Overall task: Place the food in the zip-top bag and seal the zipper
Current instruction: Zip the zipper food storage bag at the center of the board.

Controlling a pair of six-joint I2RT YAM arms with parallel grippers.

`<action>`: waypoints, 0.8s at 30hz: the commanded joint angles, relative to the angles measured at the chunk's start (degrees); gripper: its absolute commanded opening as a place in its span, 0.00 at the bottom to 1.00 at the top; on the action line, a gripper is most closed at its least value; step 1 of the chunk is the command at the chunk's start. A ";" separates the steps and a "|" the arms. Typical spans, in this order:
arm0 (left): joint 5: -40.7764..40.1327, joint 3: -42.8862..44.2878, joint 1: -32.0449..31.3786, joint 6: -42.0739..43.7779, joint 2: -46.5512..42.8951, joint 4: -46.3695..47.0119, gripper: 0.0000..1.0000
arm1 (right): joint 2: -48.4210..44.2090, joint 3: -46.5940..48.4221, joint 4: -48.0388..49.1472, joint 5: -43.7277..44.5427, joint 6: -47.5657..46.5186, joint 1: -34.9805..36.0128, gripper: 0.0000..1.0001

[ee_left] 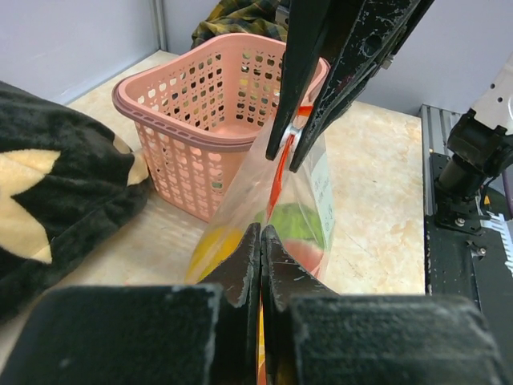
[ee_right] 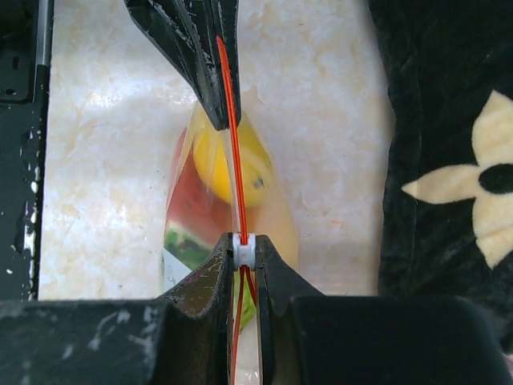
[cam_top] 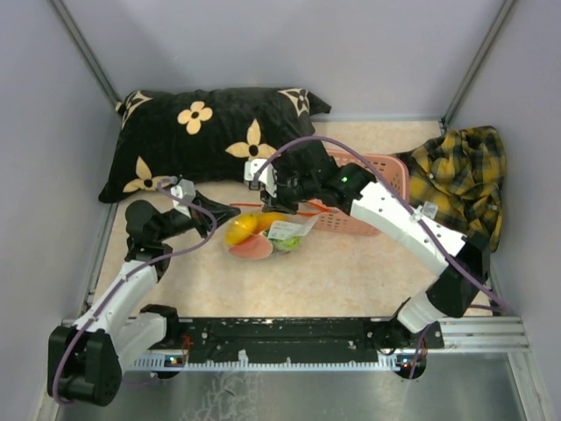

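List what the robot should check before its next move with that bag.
1. Food inside the bag: ok, yellow, red and green pieces show through it.
2. Left gripper shut on the zipper: ok.
3. Right gripper shut on the zipper at the white slider: ok.
4. Zipper straight between the two grippers: ok.
5. Zipper sealed along its whole length: cannot tell.
6. Bag clear of the basket: cannot tell, it stands close behind.
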 commanded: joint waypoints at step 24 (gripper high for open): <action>7.77 12.76 -5.14 4.35 12.78 -3.26 0.47 | -3.20 0.61 3.12 -4.71 1.91 -0.93 0.00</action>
